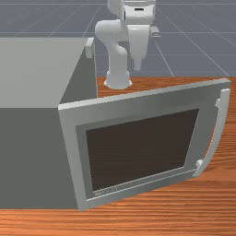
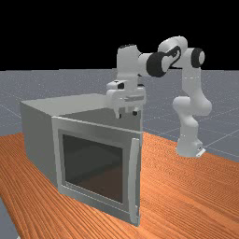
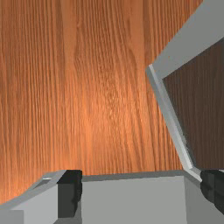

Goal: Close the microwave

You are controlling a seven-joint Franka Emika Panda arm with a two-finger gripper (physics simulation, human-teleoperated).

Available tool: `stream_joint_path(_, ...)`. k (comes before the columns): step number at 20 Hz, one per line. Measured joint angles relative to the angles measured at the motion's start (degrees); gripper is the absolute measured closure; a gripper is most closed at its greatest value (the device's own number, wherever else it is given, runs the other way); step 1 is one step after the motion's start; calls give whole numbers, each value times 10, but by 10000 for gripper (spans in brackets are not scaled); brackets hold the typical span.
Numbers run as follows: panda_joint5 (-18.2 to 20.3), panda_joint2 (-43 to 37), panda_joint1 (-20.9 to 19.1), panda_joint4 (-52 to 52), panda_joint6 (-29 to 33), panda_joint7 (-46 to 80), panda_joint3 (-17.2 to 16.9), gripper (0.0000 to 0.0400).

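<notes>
Grey microwave (image 1: 32, 73), door (image 1: 138, 147) wide open

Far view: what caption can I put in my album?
White and grey robot arm reaching toward a grey, boxy metal-look microwave, its dark-windowed door open.

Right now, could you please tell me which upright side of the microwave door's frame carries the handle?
The free side, at the front view's right: the handle is mounted there, while the opposite side meets the microwave's body.

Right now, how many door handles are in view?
1: the handle on the free edge of the open door, at the front view's right. Any on the unseen sides of the microwave would be hidden.
</notes>
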Motion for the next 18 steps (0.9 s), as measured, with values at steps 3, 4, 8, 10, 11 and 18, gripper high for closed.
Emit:
stream_joint_path(3,-2,3,8,4,0,25,5,0)
stream_joint_path(4,-3,4,12,6,-1,34,7,0)
stream_joint_path(8,-4,11,23,15,-7,34,15,0)
stream_joint_path(10,-4,17,24,23,-11,34,15,0)
stream_joint_path(11,-4,24,24,33,-16,34,15,0)
stream_joint_path(18,-7,55,23,66,-8,33,14,0)
